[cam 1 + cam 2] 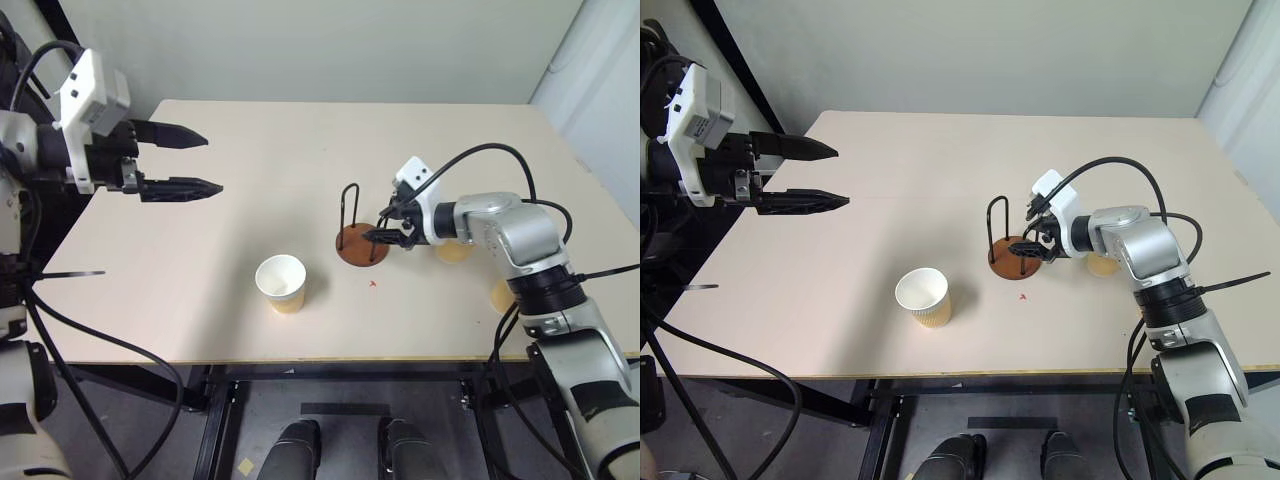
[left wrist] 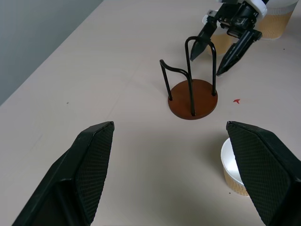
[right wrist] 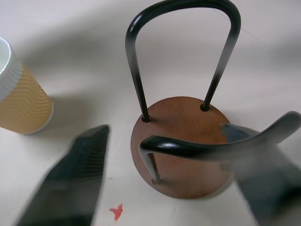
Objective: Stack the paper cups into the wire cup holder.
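A: Right claw (image 1: 385, 232) is at the holder (image 1: 360, 243), fingers apart around its near wire loop, gripping nothing!

B: And the left claw (image 1: 200, 162)?

A: Spread wide, empty, hovering above the table's (image 1: 250, 130) far left.

B: Cups?

A: One (image 1: 281, 282) upright near the front edge, left of the holder; two more (image 1: 455, 250) (image 1: 502, 296) behind the right arm.

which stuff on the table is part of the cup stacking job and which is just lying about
Part of the job:
- wire cup holder
- paper cup nearest the front edge
- paper cup behind the right arm
- paper cup under the right forearm

Just lying about:
- small red mark on the table
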Robot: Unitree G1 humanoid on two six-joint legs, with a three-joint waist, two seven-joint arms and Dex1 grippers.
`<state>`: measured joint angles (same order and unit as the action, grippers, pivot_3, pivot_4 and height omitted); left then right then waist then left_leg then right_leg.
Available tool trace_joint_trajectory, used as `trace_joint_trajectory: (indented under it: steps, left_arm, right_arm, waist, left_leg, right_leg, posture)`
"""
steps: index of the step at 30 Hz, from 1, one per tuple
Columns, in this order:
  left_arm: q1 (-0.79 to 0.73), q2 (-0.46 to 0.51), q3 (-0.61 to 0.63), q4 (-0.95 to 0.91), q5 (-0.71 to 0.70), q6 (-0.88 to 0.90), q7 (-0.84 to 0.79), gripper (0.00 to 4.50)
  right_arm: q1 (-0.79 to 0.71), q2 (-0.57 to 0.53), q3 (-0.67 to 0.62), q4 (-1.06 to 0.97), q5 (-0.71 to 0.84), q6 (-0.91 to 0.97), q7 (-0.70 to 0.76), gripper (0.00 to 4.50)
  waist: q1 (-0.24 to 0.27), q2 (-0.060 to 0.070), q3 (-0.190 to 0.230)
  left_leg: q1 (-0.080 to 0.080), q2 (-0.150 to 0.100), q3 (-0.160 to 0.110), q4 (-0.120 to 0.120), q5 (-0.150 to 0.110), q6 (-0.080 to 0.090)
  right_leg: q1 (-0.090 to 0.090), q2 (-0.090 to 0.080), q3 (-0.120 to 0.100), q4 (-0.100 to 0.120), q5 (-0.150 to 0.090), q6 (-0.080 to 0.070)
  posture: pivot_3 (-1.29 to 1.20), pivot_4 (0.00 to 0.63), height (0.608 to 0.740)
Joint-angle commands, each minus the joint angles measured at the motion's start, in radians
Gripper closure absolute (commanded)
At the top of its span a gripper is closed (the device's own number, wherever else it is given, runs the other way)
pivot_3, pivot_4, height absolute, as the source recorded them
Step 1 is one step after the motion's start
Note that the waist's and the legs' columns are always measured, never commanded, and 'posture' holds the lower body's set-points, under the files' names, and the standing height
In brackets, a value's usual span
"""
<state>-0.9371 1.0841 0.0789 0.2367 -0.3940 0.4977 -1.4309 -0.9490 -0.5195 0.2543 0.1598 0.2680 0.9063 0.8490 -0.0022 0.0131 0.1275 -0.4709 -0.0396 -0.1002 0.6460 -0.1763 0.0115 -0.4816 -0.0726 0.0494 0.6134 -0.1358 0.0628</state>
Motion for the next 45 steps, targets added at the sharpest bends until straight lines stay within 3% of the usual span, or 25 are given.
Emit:
trace_joint_trajectory:
  steps: [1, 8, 18, 27, 41, 45]
  left_arm:
    - [-0.002, 0.026, 0.039, -0.020, -0.008, -0.009, 0.010, 0.39]
    - [0.027, 0.035, 0.040, -0.048, -0.024, 0.016, -0.002, 0.39]
    - [0.114, 0.059, 0.038, -0.158, -0.081, 0.076, -0.032, 0.39]
    - [0.110, 0.047, 0.014, -0.208, -0.123, 0.115, -0.041, 0.39]
    - [0.079, 0.032, -0.016, -0.199, -0.121, 0.115, -0.039, 0.39]
    - [0.083, 0.032, -0.015, -0.201, -0.122, 0.116, -0.035, 0.39]
  right_arm:
    - [-0.023, -0.012, -0.028, -0.018, -0.001, 0.000, 0.006, 1.99]
    - [-0.004, -0.060, -0.026, -0.090, 0.035, 0.052, 0.069, 4.43]
    - [0.054, -0.218, -0.033, -0.311, 0.118, 0.140, 0.192, 4.43]
    - [0.142, -0.304, -0.030, -0.415, 0.147, 0.134, 0.211, 4.43]
    - [0.212, -0.363, 0.057, -0.298, 0.023, -0.015, 0.210, 4.43]
    - [0.227, -0.386, 0.066, -0.275, 0.004, -0.036, 0.231, 3.30]
  waist:
    - [0.000, 0.000, 0.000]
    - [0.000, 0.000, 0.000]
    - [0.000, 0.000, 0.000]
    - [0.000, 0.000, 0.000]
    - [0.000, -0.002, -0.001]
    - [0.003, -0.004, -0.002]
  left_leg:
    - [0.000, 0.000, 0.000, 0.000, 0.000, 0.000]
    - [0.000, 0.000, 0.000, 0.000, 0.001, -0.001]
    - [0.000, 0.000, 0.000, 0.000, 0.001, -0.001]
    - [0.001, 0.000, 0.000, 0.001, 0.004, -0.001]
    - [0.005, 0.000, 0.000, 0.001, 0.005, -0.001]
    - [0.007, 0.000, -0.001, 0.001, 0.004, -0.002]
  right_leg:
    - [0.000, 0.000, 0.000, 0.000, 0.000, 0.000]
    - [0.000, 0.000, 0.000, 0.001, 0.000, 0.000]
    - [0.000, 0.000, 0.000, 0.001, 0.000, 0.000]
    - [0.000, 0.000, 0.000, 0.004, 0.000, -0.001]
    - [0.002, 0.000, 0.001, 0.007, 0.001, -0.001]
    - [0.005, 0.000, 0.001, 0.006, 0.000, -0.001]
  posture:
    - [0.00, 0.150, 0.740]
    - [0.00, 0.150, 0.740]
    - [0.00, 0.150, 0.740]
    - [0.00, 0.150, 0.740]
    - [0.00, 0.150, 0.740]
    - [0.00, 0.150, 0.740]
